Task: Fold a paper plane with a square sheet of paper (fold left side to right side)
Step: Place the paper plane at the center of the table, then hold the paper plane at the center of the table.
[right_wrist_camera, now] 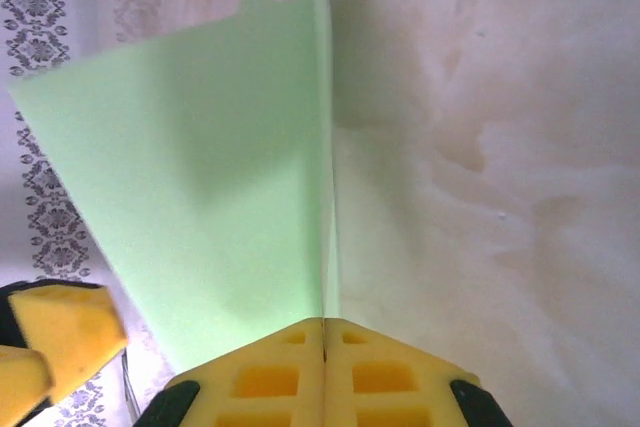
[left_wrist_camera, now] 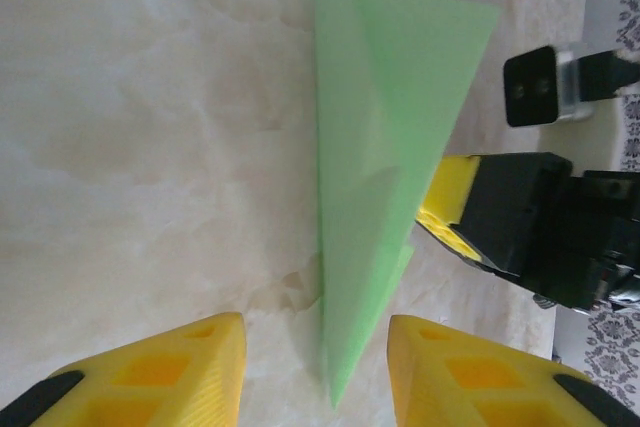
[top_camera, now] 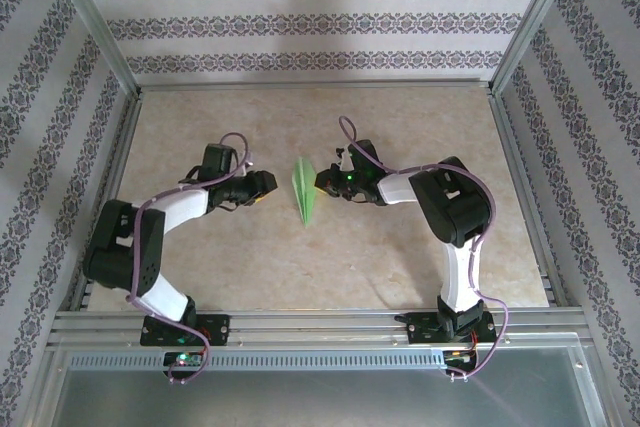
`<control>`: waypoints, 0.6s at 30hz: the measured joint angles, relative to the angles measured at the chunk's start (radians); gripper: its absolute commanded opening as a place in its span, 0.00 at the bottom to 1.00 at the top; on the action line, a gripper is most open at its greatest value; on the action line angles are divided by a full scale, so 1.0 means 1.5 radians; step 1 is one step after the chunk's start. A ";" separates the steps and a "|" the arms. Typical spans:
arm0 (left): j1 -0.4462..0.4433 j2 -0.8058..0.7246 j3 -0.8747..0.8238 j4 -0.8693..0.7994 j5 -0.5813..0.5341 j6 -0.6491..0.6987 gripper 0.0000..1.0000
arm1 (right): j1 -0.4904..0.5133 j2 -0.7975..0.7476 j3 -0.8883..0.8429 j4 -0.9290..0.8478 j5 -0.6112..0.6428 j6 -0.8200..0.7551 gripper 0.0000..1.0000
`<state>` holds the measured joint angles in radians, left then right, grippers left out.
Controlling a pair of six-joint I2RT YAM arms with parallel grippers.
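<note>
— Where's the paper plane (top_camera: 305,190)?
— Mid-way across the table (top_camera: 200,267). Your right gripper (right_wrist_camera: 324,329) is clamped on its folded edge, and your left gripper (left_wrist_camera: 315,347) gapes short of its tip.
— The risk?
— Bring in the left crookedly and you'll likely crumple that tip.

Centre: paper plane (top_camera: 304,190) blocks the gap between left claw (top_camera: 267,184) and right claw (top_camera: 321,182); table (top_camera: 200,122) open beyond, frame rails (top_camera: 310,84) around.
</note>
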<state>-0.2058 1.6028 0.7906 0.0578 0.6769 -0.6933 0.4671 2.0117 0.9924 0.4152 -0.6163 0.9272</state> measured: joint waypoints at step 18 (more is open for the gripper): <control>-0.034 0.107 0.090 0.005 -0.044 -0.016 0.45 | 0.000 -0.010 0.000 -0.025 0.002 -0.013 0.01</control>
<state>-0.2562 1.7626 0.9257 0.0647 0.6113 -0.7170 0.4675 1.9961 0.9928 0.3779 -0.6140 0.9081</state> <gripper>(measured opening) 0.450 0.060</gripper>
